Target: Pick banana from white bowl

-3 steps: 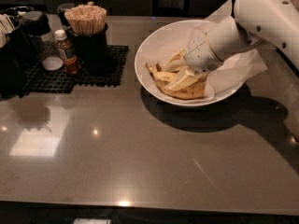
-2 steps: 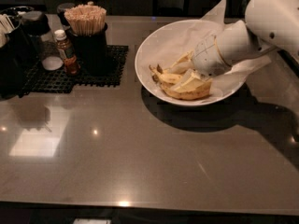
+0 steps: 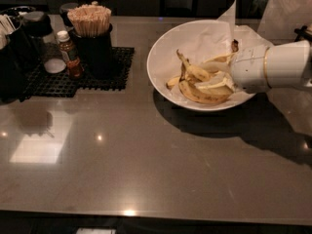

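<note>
The white bowl (image 3: 161, 77) stands on the grey table right of centre, lined with crinkled white paper (image 3: 204, 38). The banana (image 3: 197, 72) lies in the middle of the bowl, yellow with brown spots, its long dark-tipped stem pointing up and to the left. Two more bananas lie with it, one along the near wall (image 3: 200, 95) and one behind (image 3: 220, 59). My gripper (image 3: 217, 80) reaches in from the right on a white arm (image 3: 282, 65). It is low inside the bowl at the bananas' right ends, which it partly hides.
A black grid mat (image 3: 112, 77) lies at the back left. On it are a small sauce bottle (image 3: 69, 54), a black cup of wooden sticks (image 3: 91, 33) and dark containers (image 3: 19, 43). The table's front edge runs along the bottom.
The arm has drawn back to the right across the bowl. The bananas have shifted right with it, and the long stem has tipped up.
</note>
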